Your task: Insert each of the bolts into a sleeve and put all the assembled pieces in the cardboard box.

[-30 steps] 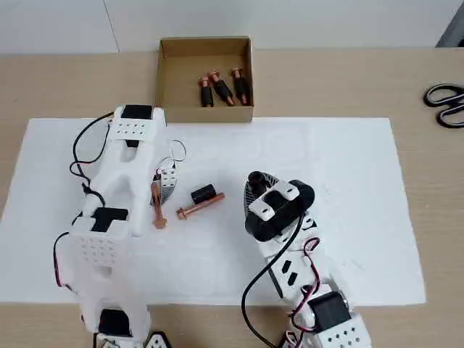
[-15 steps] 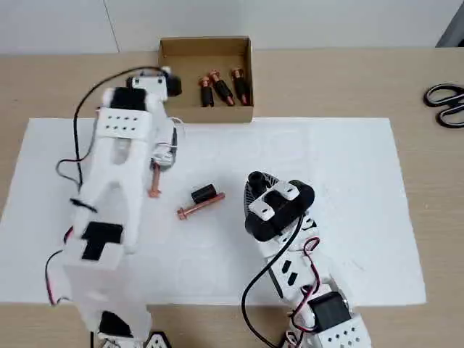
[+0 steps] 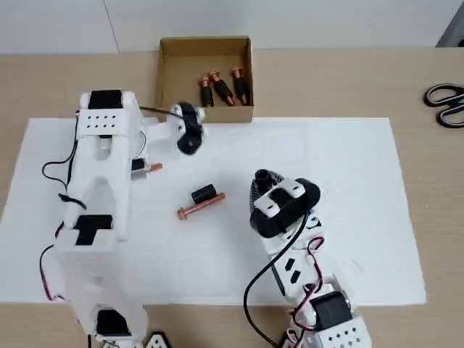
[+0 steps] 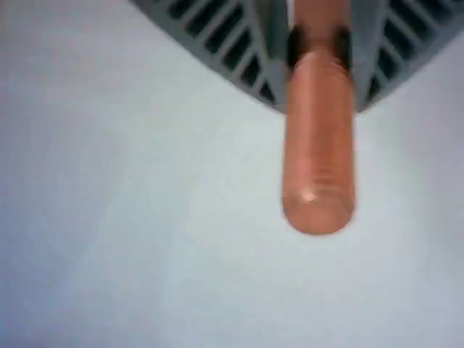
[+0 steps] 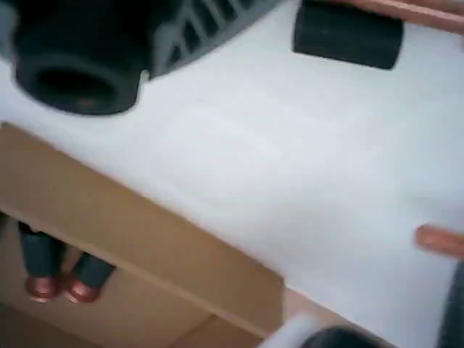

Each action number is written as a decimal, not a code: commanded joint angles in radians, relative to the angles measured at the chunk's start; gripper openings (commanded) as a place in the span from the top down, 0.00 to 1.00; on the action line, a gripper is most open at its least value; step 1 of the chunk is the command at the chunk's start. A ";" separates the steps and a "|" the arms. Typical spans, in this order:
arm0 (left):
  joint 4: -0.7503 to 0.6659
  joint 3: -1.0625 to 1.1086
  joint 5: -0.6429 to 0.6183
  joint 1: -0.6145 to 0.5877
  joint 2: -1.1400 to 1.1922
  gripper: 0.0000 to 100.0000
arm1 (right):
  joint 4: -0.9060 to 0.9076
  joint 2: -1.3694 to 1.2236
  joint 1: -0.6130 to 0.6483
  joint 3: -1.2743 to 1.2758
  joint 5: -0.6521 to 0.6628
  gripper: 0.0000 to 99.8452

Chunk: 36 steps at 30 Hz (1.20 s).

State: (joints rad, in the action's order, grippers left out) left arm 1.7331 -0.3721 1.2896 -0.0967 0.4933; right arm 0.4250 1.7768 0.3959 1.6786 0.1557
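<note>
Left gripper (image 4: 319,40): bolt (image 4: 317,145) held.
My jaws clamp its shank, tip protruding; right gripper (image 3: 264,181) grips a sleeve (image 5: 72,76).

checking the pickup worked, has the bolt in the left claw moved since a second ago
Yes. The bolt in the left claw has moved toward the cardboard box, away from the loose bolt.

The left arm (image 3: 101,188) is covering the left of the paper (image 3: 348,167), its black end jutting before the box (image 3: 217,114). Three assemblies (image 3: 222,88) are filling the right half of the box; the left half is lying bare. A loose sleeve (image 3: 203,193) and bolt (image 3: 201,209) are lying mid-paper, beside the right gripper (image 3: 262,178).
</note>
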 commanded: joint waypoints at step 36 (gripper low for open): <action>0.018 -0.189 -1.847 -0.020 -0.215 0.84 | 0.002 0.028 -0.008 0.005 0.002 1.00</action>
State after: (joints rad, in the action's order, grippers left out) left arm 1.7346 -0.5317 -0.0775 -0.0967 0.3782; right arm 0.4250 1.7768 0.3913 1.6786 0.1557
